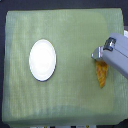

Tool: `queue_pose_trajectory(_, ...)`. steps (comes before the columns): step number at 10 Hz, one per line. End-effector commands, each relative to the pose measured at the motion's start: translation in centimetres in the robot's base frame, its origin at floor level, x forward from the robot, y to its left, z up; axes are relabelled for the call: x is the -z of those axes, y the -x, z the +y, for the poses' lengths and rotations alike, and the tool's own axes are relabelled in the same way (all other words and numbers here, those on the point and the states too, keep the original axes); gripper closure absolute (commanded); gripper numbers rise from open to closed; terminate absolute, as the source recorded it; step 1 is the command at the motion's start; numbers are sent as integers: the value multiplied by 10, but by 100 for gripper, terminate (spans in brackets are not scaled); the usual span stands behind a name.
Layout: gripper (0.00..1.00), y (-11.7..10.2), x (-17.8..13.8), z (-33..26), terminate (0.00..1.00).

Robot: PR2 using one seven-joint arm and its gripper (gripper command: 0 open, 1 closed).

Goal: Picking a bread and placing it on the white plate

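The bread (102, 75) is a narrow golden-orange piece lying on the green cloth at the exterior view's right, its lower end pointing down. My gripper (98, 55) comes in from the right edge and sits over the bread's upper end, hiding it. Whether the fingers are closed on the bread cannot be made out. The white plate (42, 60) lies bare on the cloth at the exterior view's left, well apart from the bread and the gripper.
A green mesh-textured cloth (70, 30) covers nearly the whole table. The grey arm (119, 55) fills the right edge of the view. A dark strip with small white items runs along the bottom edge.
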Motion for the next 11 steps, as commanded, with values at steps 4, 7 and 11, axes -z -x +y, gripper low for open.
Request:
queue_pose_trajectory(4,100,-10,-13,-12,0)
queue_pose_trajectory(7,100,-11,-21,-11,0)
queue_pose_trajectory(11,100,-6,-59,3,0)
